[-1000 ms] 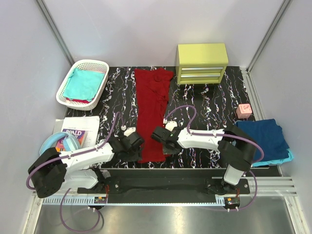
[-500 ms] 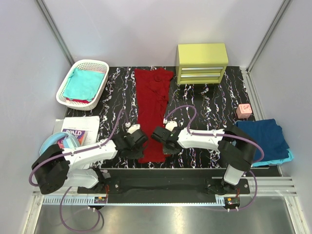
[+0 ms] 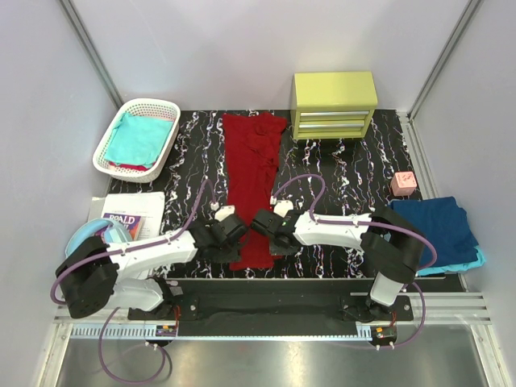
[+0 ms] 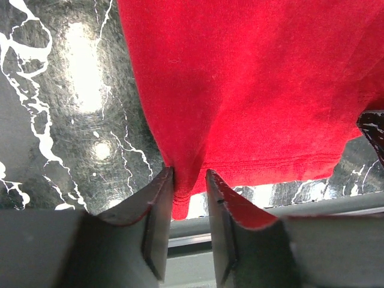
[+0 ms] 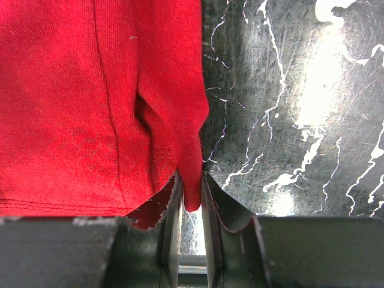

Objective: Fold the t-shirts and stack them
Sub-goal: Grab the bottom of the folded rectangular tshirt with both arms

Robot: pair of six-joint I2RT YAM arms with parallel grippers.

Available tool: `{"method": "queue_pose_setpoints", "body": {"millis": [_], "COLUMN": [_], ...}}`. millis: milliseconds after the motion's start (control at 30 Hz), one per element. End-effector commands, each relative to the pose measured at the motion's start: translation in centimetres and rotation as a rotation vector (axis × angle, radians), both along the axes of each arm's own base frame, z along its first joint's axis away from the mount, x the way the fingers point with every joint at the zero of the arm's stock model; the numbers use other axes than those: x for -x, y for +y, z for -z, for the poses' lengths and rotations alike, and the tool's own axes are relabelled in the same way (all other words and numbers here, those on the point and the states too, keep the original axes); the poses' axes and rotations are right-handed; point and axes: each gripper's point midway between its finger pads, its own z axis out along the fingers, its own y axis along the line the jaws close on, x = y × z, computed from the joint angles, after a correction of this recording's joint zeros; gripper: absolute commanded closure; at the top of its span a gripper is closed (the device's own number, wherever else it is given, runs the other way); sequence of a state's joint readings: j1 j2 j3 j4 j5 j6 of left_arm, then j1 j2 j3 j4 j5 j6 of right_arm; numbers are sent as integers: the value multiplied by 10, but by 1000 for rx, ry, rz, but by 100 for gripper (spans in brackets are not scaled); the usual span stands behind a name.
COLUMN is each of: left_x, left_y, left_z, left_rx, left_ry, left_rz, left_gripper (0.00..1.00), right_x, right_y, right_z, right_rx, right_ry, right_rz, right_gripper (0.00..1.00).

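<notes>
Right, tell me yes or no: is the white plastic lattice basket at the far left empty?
No, the white plastic lattice basket holds a folded teal t-shirt, plainly seen from the top camera.

White left arm [image 3: 153, 254] and right arm [image 3: 334, 231], black-jointed, trail purple cables [image 3: 300, 179]. The left gripper [image 4: 189, 180] has dark grey fingers [image 4: 155, 219].

I am leaning over a black, white-veined counter [image 3: 347, 177]. A dark red t-shirt [image 3: 254, 177] is lying lengthwise down its middle, a yellow-green drawer unit [image 3: 334, 103] is standing at the far edge, a small pink block [image 3: 403, 183] is sitting near the right edge, and a white basket [image 3: 150, 103] is resting at the far left corner.
</notes>
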State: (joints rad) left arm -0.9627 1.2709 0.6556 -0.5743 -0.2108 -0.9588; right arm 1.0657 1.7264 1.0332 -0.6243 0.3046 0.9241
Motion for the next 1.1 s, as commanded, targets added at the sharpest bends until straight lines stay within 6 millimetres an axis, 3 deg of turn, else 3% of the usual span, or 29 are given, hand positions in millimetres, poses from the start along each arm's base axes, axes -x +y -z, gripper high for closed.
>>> {"method": "queue_pose_setpoints", "body": {"millis": [0, 167, 433, 600, 867, 933, 1067], "left_x": [-1, 5, 7, 10, 15, 15, 15], "left_y": [-4, 1, 6, 7, 11, 11, 10], "left_z": [-10, -10, -3, 2, 4, 4, 3], "left_rx": [44, 42, 13, -2, 1, 0, 3], "left_ry": [-30, -27, -8, 11, 23, 20, 20], "left_rz": [-11, -16, -32, -31, -43, -44, -47], "left_gripper": [61, 61, 89, 87, 60, 59, 67], "right_x": [0, 0, 0, 2, 3, 3, 2], "right_y": [-20, -20, -19, -22, -22, -22, -23], "right_z": [4, 4, 4, 4, 5, 4, 4], "right_rx": [68, 70, 67, 68, 68, 67, 69], "right_ry": [-8, -7, -8, -3, 0, -3, -4], "right_rz": [20, 19, 22, 25, 26, 26, 27], "right_gripper": [75, 76, 78, 78, 77, 76, 77]}}
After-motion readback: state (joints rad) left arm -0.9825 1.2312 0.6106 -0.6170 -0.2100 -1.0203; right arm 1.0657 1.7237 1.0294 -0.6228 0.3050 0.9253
